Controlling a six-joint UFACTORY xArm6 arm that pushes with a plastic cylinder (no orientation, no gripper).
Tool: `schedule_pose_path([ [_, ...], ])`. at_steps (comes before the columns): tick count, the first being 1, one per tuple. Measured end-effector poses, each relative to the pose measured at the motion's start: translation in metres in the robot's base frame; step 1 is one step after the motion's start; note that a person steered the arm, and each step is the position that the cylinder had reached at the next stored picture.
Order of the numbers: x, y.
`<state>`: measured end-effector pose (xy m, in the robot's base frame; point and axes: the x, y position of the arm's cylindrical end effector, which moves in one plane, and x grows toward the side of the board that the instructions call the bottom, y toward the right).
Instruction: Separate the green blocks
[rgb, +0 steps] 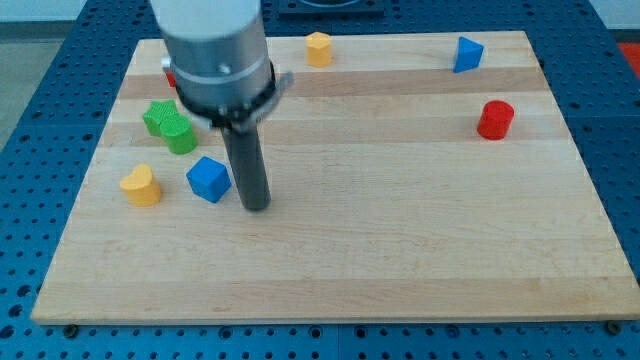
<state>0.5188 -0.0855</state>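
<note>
Two green blocks sit touching at the view's left: a green star-like block (159, 117) and a green rounded block (180, 134) just to its lower right. My tip (257, 206) rests on the board to the right of a blue cube (208, 179), below and to the right of the green blocks, and is apart from them. The arm's grey body hides part of the board above the green blocks.
A yellow heart-shaped block (142, 185) lies left of the blue cube. A red block (170, 76) peeks out behind the arm. A yellow block (318, 48) and a blue triangular block (467, 54) sit near the top edge. A red cylinder (495, 119) is at the right.
</note>
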Motion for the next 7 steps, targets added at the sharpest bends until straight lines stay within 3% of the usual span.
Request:
schedule_pose_path([
  [1,0.031,-0.037],
  [3,0.030,-0.186],
  [4,-0.011,-0.211],
  [5,-0.111,-0.184],
  [6,-0.119,-0.182],
  [7,-0.096,-0.170],
])
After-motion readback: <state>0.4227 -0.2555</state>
